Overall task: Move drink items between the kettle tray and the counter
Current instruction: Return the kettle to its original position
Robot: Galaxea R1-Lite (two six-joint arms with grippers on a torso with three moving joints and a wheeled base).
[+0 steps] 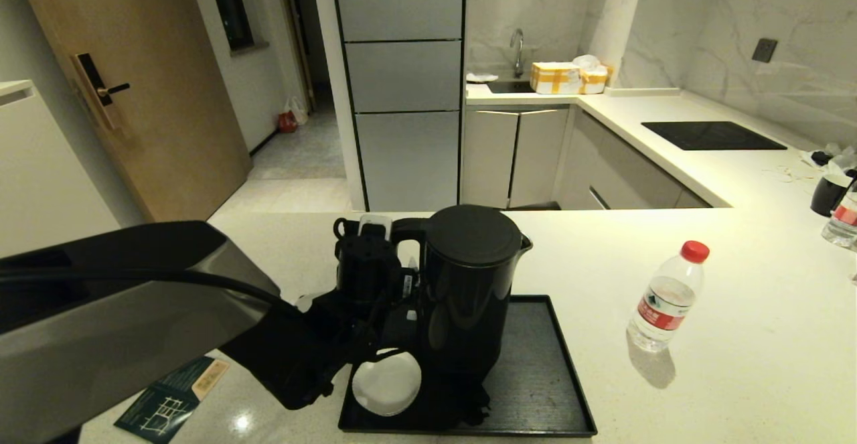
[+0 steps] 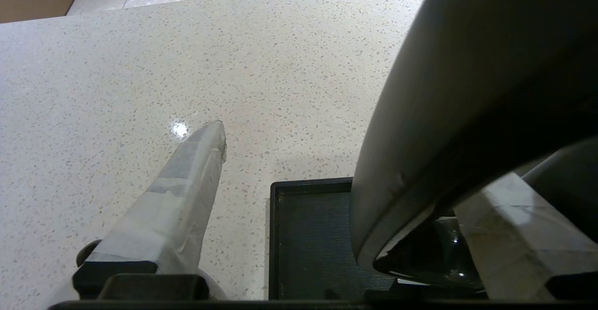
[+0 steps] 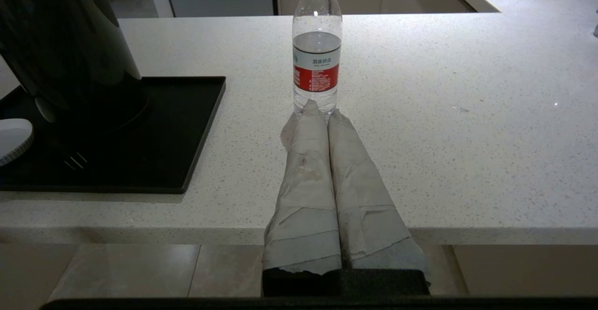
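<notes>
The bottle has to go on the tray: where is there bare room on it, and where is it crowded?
The tray is bare on its right strip, between the kettle and the right rim nearest the water bottle. Its left side is crowded: white saucer, kettle handle and the open left gripper. The counter around the bottle is bare.

I see white saucer [image 1: 387,384] low centre, teal booklet [image 1: 171,400] lower left, wooden door [image 1: 140,89] upper left, cardboard box [image 1: 557,77] beside sink tap [image 1: 517,49], black cooktop [image 1: 713,135] upper right.
</notes>
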